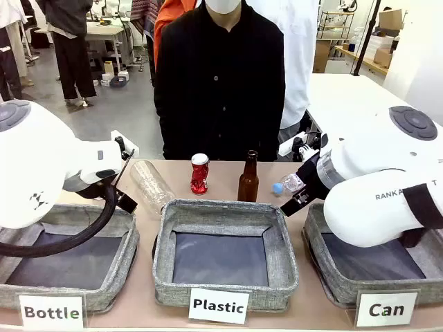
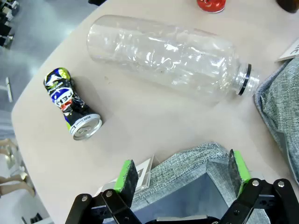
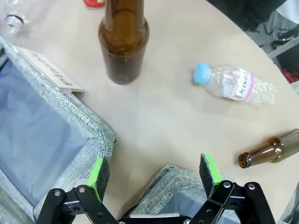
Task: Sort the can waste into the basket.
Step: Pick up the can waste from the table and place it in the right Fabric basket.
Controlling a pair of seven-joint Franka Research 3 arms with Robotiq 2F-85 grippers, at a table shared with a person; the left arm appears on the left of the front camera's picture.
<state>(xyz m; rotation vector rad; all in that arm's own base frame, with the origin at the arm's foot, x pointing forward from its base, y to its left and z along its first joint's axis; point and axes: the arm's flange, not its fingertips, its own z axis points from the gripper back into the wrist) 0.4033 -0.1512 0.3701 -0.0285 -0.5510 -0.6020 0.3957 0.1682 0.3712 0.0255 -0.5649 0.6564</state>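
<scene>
A crushed red can (image 1: 199, 173) stands upright at the table's far middle; its bottom end shows as the red can (image 2: 211, 4) in the left wrist view. A crushed dark can (image 2: 70, 103) with silver markings lies on its side on the table's left part, ahead and to the left of my left gripper (image 2: 182, 169), which is open and holds nothing. The grey basket (image 1: 315, 241) labelled "Can" sits at the front right. My right gripper (image 3: 154, 170) hangs open over the basket's far corner (image 3: 170, 182).
A large clear plastic bottle (image 2: 163, 56) lies beyond my left gripper. A brown bottle (image 3: 124, 42) stands upright; a small blue-capped bottle (image 3: 233, 84) and another brown bottle (image 3: 273, 151) lie nearby. Baskets labelled "Bottle" (image 1: 128, 249) and "Plastic" (image 1: 285, 256) sit alongside. A person (image 1: 220, 76) stands opposite.
</scene>
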